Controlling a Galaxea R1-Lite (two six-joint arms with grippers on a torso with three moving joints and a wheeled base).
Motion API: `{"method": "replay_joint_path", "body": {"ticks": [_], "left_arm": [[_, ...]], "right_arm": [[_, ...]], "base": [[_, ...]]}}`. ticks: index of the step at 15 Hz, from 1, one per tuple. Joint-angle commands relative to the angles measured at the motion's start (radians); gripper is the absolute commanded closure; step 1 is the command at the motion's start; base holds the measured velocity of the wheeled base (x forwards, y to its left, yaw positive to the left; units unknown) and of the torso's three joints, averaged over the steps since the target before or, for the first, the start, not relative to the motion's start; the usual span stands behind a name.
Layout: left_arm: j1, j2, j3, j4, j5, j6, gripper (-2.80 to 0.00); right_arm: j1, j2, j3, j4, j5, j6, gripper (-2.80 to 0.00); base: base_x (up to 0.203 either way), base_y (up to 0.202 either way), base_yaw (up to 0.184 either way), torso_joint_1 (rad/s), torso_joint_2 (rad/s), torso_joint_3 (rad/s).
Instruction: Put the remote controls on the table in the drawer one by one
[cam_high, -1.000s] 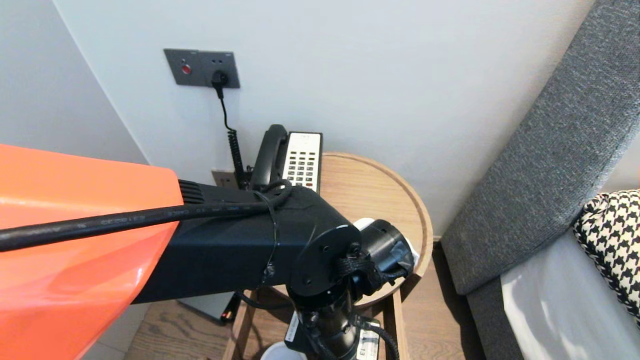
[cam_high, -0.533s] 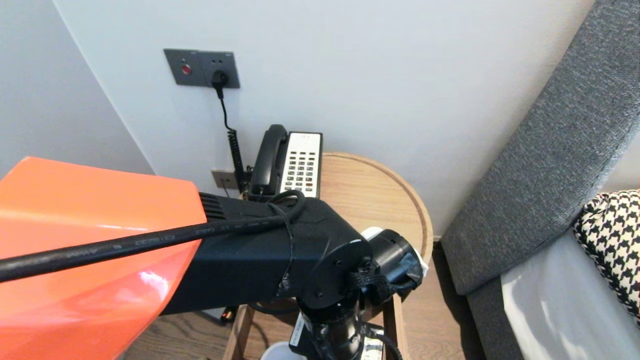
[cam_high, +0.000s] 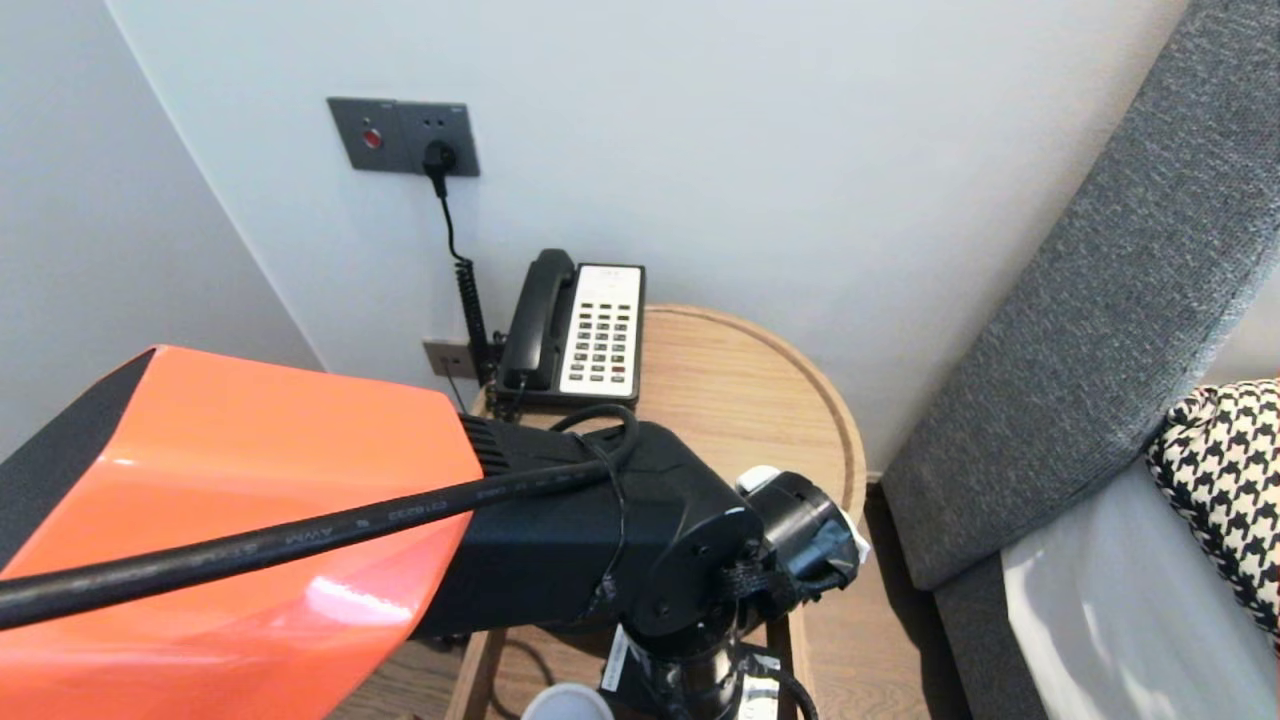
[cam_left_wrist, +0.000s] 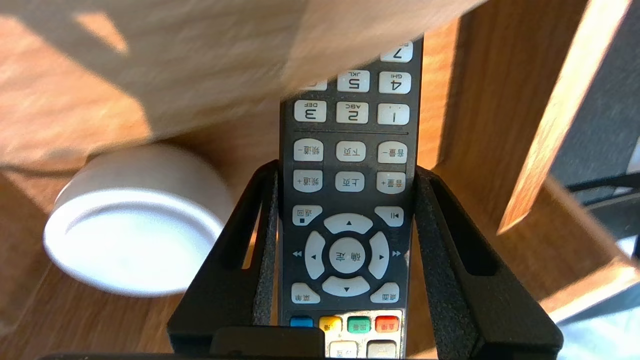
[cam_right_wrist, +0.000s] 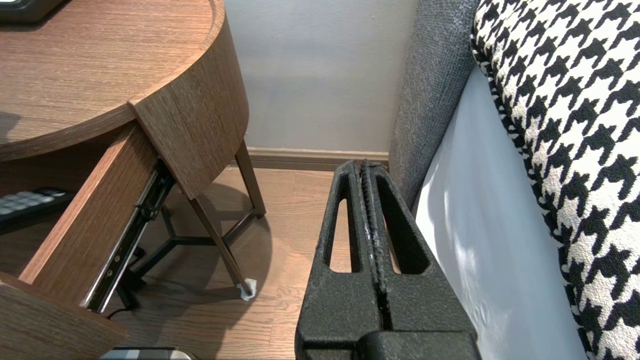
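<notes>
Left gripper (cam_left_wrist: 345, 172): jaws about half open, clamped on the long edges of a black remote control (cam_left_wrist: 347, 210), one finger pad (cam_left_wrist: 265, 240) flat against each side. Remote is keypad up, with the number keys at the far end and the coloured keys nearest the wrist. Its far end is hidden under a pale wooden edge.

Location: remote and gripper are inside the pulled-out drawer (cam_right_wrist: 85, 215) of the round wooden table (cam_high: 740, 380). From the right wrist the remote shows as a dark shape in the drawer cavity. Cannot tell whether it rests on the drawer floor or is lifted off it. A white cup (cam_left_wrist: 135, 225) sits just beside the remote, near one finger.

Head view: the left arm's black forearm and wrist partly block the drawer. A telephone (cam_high: 590, 320) stands at the back of the tabletop.

Right gripper (cam_right_wrist: 367, 170): parked, fingers pressed together, empty, hanging between the table and the bed (cam_right_wrist: 500, 225).
</notes>
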Motion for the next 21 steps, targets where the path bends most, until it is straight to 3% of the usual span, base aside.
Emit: {"method": "replay_joint_path", "body": {"ticks": [1, 3, 7, 21], "left_arm": [[-0.007, 0.014, 0.003, -0.017, 0.027, -0.01, 0.0], [-0.013, 0.022, 0.009, -0.052, 0.086, -0.016, 0.0], [-0.013, 0.023, 0.028, -0.094, 0.107, -0.017, 0.0], [-0.04, 0.014, 0.218, -0.459, 0.239, -0.016, 0.0]], "right_arm": [[0.0, 0.0, 0.025, -0.001, 0.0, 0.0, 0.0], [0.0, 0.0, 0.025, -0.001, -0.001, 0.0, 0.0], [0.0, 0.001, 0.025, -0.001, 0.001, 0.0, 0.0], [0.0, 0.001, 0.025, -0.001, -0.001, 0.0, 0.0]], "base": [[0.0, 0.0, 0.0, 0.0, 0.0, 0.0], [0.0, 0.0, 0.0, 0.0, 0.0, 0.0], [0.0, 0.0, 0.0, 0.0, 0.0, 0.0], [0.0, 0.0, 0.0, 0.0, 0.0, 0.0]]}}
